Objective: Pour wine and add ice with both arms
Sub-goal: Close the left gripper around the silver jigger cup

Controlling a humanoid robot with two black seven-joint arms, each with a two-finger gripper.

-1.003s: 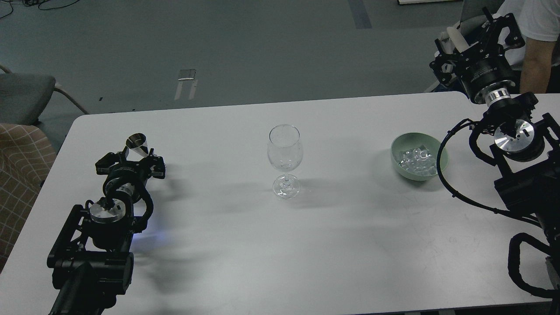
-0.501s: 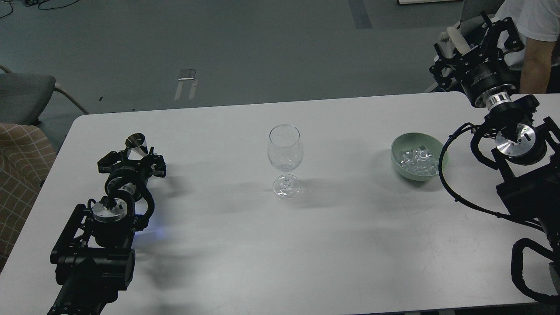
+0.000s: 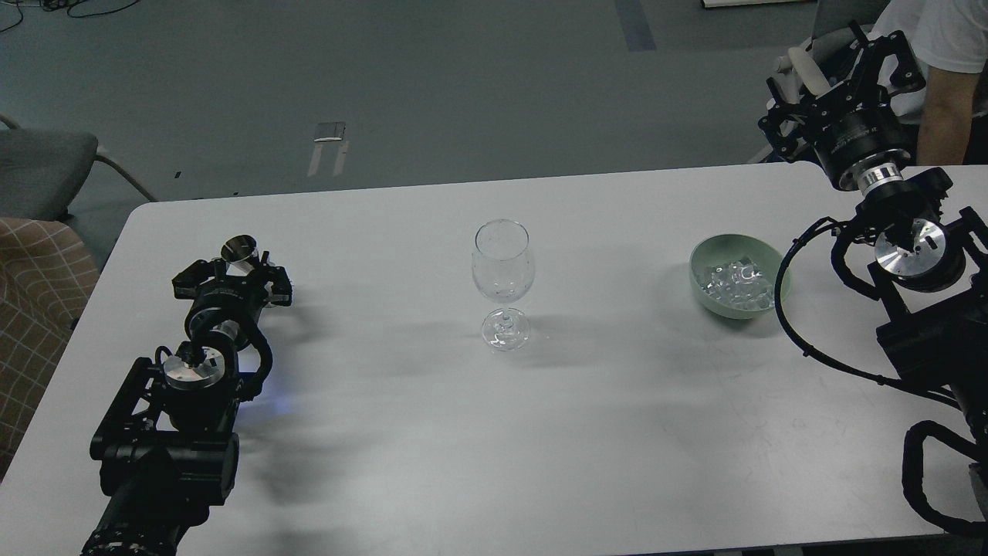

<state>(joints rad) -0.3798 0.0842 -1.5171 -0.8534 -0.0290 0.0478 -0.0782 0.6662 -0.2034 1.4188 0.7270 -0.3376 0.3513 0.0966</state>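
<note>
Clear wine glass (image 3: pixel 502 282) looks empty; ice (image 3: pixel 735 283) sits in the green bowl (image 3: pixel 778 266) to its right. Left end effector (image 3: pixel 235 274) grips a small metal cup (image 3: pixel 240 250); right end effector (image 3: pixel 837 73) open and empty.

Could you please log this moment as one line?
left claw: at metal cup | right claw: raised off table | wine glass: upright | ice: in bowl

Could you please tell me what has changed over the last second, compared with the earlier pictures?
The left gripper has closed in around the small metal cup, which now sits lower between its fingers, partly hidden. The right gripper stayed about where it was, beyond the table's far edge. The wine glass, the green bowl and the ice in it stayed put.
</note>
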